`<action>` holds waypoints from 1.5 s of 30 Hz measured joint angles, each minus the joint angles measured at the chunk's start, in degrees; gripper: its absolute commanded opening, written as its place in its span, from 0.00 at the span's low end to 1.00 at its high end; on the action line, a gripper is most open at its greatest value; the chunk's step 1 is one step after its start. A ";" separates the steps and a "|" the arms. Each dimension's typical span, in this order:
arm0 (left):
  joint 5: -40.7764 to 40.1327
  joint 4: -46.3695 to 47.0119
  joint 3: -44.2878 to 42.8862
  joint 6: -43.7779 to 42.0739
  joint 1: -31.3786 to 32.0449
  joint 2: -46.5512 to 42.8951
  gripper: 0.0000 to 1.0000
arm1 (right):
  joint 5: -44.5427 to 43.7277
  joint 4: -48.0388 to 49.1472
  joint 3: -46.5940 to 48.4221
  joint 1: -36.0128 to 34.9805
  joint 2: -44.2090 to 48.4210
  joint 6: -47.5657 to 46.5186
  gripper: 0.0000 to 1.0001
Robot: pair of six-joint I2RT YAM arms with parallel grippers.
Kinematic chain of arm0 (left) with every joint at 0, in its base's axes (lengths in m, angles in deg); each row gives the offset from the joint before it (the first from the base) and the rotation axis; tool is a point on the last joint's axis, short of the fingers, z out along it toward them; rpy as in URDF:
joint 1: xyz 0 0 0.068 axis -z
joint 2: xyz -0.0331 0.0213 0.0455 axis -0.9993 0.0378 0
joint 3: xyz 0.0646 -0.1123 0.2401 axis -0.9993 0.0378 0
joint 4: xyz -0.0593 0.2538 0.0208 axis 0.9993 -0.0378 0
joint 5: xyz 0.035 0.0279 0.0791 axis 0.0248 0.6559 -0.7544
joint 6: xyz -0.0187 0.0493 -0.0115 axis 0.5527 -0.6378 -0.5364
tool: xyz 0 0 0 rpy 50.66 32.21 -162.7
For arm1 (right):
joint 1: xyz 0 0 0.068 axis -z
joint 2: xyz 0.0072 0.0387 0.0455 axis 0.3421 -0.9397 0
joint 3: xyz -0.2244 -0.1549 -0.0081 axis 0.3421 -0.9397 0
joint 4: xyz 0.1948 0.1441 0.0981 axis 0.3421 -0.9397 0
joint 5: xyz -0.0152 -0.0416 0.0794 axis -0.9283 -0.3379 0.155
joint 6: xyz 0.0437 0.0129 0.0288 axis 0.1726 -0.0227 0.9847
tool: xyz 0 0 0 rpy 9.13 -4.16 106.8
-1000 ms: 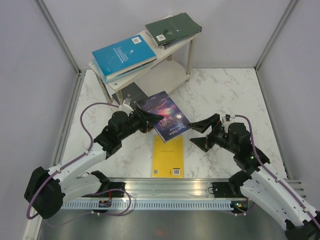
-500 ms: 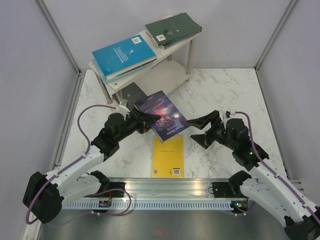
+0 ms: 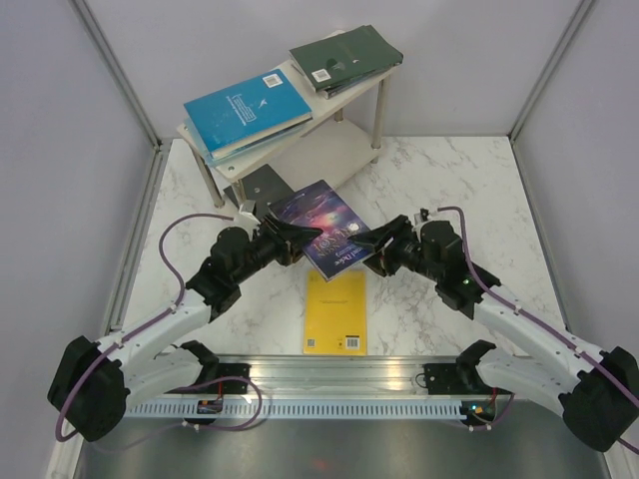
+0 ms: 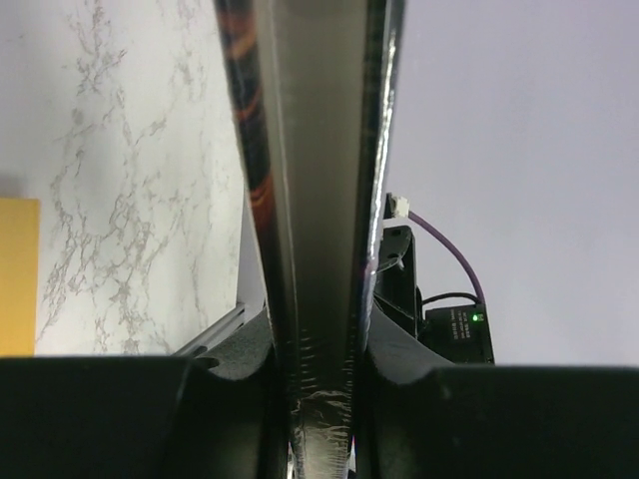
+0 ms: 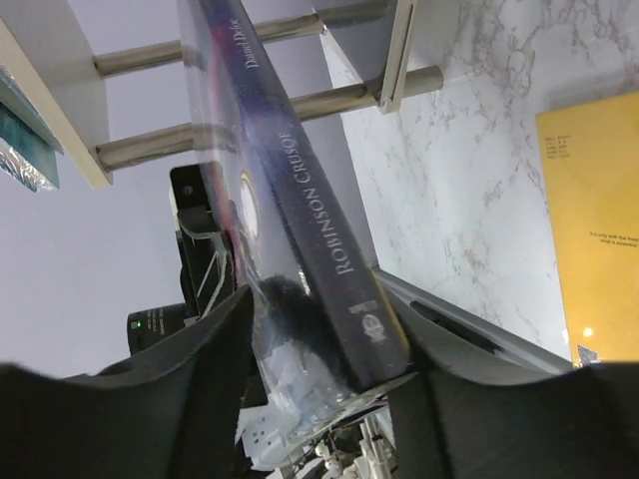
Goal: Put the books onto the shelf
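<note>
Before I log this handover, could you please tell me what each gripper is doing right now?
Left gripper: closed, holding the dark blue book.
Right gripper: jaws straddle the same book; a firm grip cannot be told.

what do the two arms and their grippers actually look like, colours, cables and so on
The left arm and right arm have white tubular links joined by bulky black joint housings. The left gripper and right gripper are all black, each with two wedge-shaped fingers. A purple cable loops loosely along each arm. A small green light glows on the right arm's wrist.
</note>
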 measured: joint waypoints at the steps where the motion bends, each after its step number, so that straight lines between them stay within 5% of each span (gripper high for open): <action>1: -0.11 0.31 0.04 0.44 0.00 0.07 0.02 | -0.09 0.68 0.22 -0.15 -0.55 0.20 0.49; 9: -3.39 4.33 1.20 6.73 -0.79 -0.44 0.02 | -1.51 8.44 2.36 0.00 -3.69 3.50 0.16; 11: -4.00 5.07 1.25 7.19 -0.90 -0.61 0.03 | -1.53 10.32 2.64 0.02 -4.48 3.52 0.00; 16: -5.03 5.07 1.40 7.41 -1.38 -0.63 0.20 | -1.53 13.92 2.64 0.09 -6.97 3.72 0.00; 17: -5.09 5.05 1.42 7.41 -1.46 -0.57 0.34 | -1.53 14.40 2.64 0.11 -7.32 3.74 0.00; 22: -1.36 4.24 1.46 6.40 -0.50 -0.70 0.65 | -1.73 14.69 2.62 0.26 -7.76 3.48 0.00; 31: 3.17 -1.31 1.57 2.82 0.00 -5.07 1.00 | -0.61 13.79 1.79 5.75 -7.93 3.02 0.00; 37: 4.07 -12.76 1.60 -1.53 0.00 -14.80 1.00 | -0.35 13.86 3.10 7.72 -12.55 1.60 0.00; 45: -2.38 -41.22 -2.36 -9.16 -0.07 -33.92 1.00 | 1.57 16.33 12.13 7.52 -28.59 -1.49 0.00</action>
